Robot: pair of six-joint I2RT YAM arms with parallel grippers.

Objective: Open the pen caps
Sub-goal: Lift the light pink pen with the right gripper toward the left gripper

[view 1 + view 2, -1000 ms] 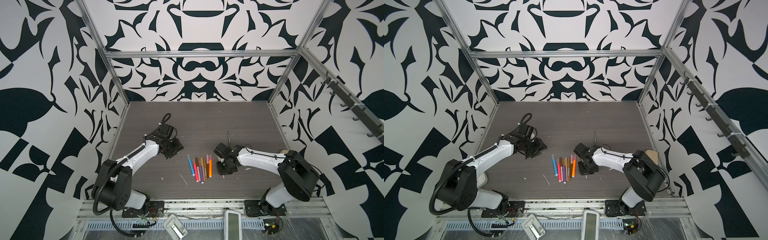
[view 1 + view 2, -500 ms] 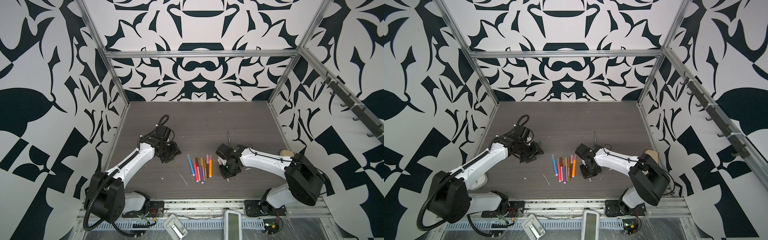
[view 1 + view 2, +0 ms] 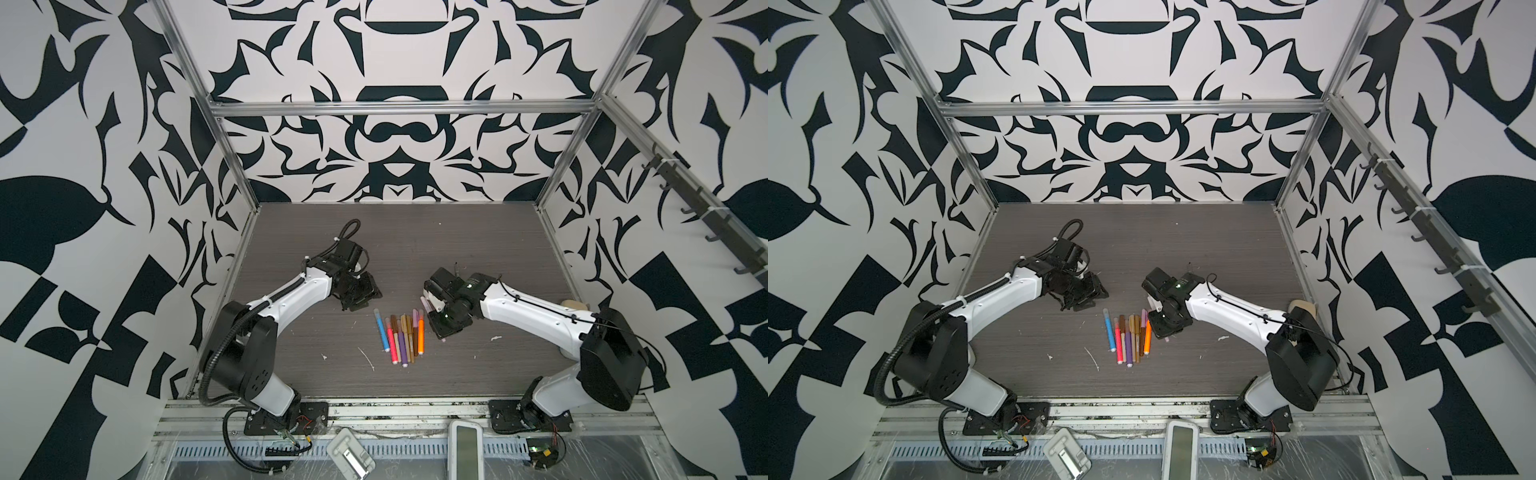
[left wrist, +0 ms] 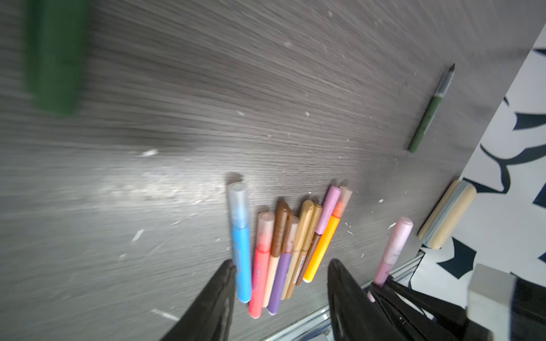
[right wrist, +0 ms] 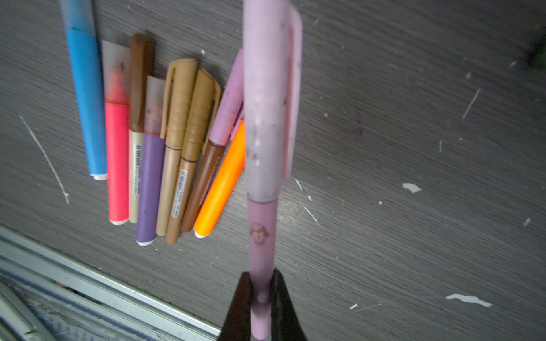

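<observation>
Several capped pens (image 3: 401,336) lie side by side on the dark table, also seen in a top view as the pens (image 3: 1131,336). My right gripper (image 3: 441,330) (image 5: 261,283) is shut on the tail of a light pink pen (image 5: 261,230), which still wears its pale pink cap (image 5: 266,103), just right of the row. My left gripper (image 3: 361,297) (image 4: 282,268) hangs open and empty to the upper left of the row. A dark green cap (image 4: 53,56) lies blurred on the table. An uncapped green pen (image 4: 428,115) lies apart from it.
A beige roll (image 4: 447,215) (image 3: 575,305) lies against the right wall. The patterned walls close in the table on three sides, and a metal rail (image 5: 88,283) runs along the front edge. White scratches and flecks mark the table top.
My left gripper has shifted a little to the right, toward the row of pens, as its arm swung. The right gripper has risen, still holding the pink pen.
</observation>
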